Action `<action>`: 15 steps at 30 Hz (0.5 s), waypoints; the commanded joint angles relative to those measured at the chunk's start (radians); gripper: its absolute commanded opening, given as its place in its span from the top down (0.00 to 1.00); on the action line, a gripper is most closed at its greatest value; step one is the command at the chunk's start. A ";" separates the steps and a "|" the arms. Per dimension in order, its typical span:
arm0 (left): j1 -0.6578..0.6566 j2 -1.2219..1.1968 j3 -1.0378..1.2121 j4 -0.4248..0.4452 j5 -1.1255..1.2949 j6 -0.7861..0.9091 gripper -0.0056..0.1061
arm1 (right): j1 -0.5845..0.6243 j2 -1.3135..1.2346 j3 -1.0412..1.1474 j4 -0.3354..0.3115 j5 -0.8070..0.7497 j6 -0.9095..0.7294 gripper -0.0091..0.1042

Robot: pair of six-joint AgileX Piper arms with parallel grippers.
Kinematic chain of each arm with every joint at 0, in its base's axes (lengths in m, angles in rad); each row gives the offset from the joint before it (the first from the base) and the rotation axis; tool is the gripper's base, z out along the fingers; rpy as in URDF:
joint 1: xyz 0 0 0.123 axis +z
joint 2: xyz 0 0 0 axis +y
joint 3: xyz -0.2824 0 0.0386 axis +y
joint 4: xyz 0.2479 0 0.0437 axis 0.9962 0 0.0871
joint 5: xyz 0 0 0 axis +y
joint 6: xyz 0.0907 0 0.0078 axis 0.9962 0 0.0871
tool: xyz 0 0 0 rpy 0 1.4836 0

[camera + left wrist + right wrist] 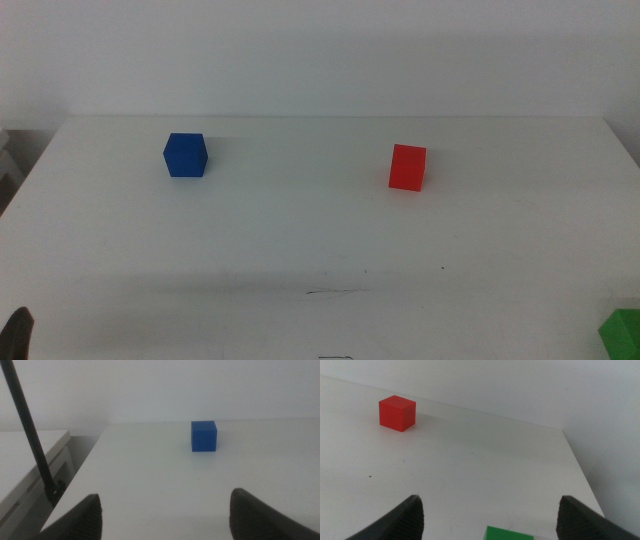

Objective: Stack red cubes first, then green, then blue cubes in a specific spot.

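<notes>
The red cube (pixel 407 167) rests on the white table right of centre, and it also appears in the right wrist view as the red cube (pixel 397 413), far ahead of the jaws. A blue cube (pixel 186 155) sits at the back left; the left wrist view shows this blue cube (pixel 204 436) well ahead. At the near right corner lies the green cube (pixel 622 333), partly cut off. My right gripper (pixel 490 517) is open, with the green cube (pixel 509 534) just in front of it. My left gripper (pixel 165 520) is open and holds nothing. A short thin dark line (pixel 335 291) marks the spot near the front centre.
The table's left edge (pixel 85 465) drops to a lower white surface (pixel 30 455), where a thin black pole (pixel 27 430) stands. The table's right edge (pixel 580 470) runs close to the green cube. Only the left gripper's dark tip (pixel 18 335) shows in the middle view.
</notes>
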 commanded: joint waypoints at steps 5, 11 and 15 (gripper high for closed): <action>-0.002 -0.026 -0.002 0.000 -0.075 -0.013 0.20 | -0.006 0.056 -0.154 0.018 0.067 -0.013 0.32; -0.002 -0.026 -0.002 0.000 -0.075 -0.013 0.20 | -0.006 0.231 -0.373 0.019 0.187 -0.013 0.32; -0.002 -0.026 -0.002 0.000 -0.075 -0.013 0.20 | -0.006 0.382 -0.540 0.045 0.323 -0.013 0.32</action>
